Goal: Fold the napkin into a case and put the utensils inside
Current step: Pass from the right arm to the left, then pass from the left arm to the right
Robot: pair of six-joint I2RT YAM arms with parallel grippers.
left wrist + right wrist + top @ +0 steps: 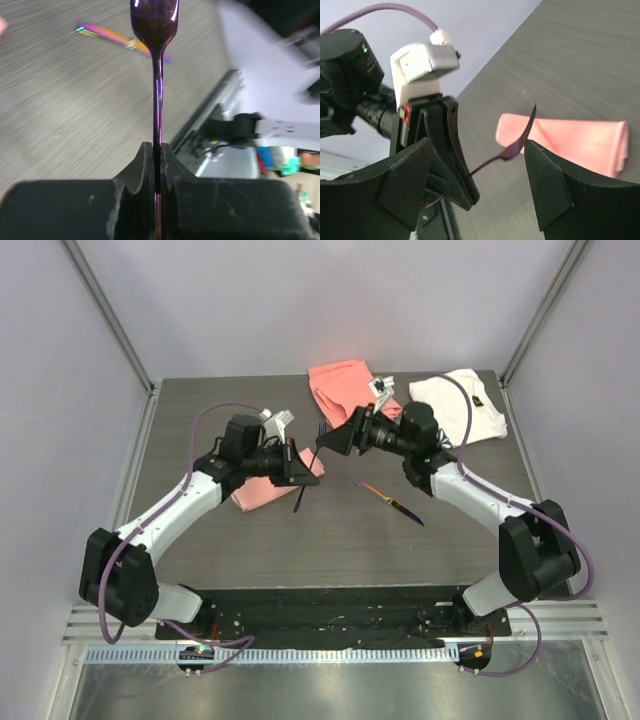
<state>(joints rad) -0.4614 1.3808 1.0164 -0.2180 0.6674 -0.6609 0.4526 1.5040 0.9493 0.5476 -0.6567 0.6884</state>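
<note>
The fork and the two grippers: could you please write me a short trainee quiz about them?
1. True or false: the left gripper is shut on the fork.
2. Where is the other utensil? A) lying on the table B) held between fingers C) out of view
3. Fill in: the right gripper is ____ (open or shut).
Key: 1 true; 2 A; 3 open.

left gripper (305, 468) pinches the fork (298, 500); other utensil (390, 502) lies on the table (300, 550)
</note>
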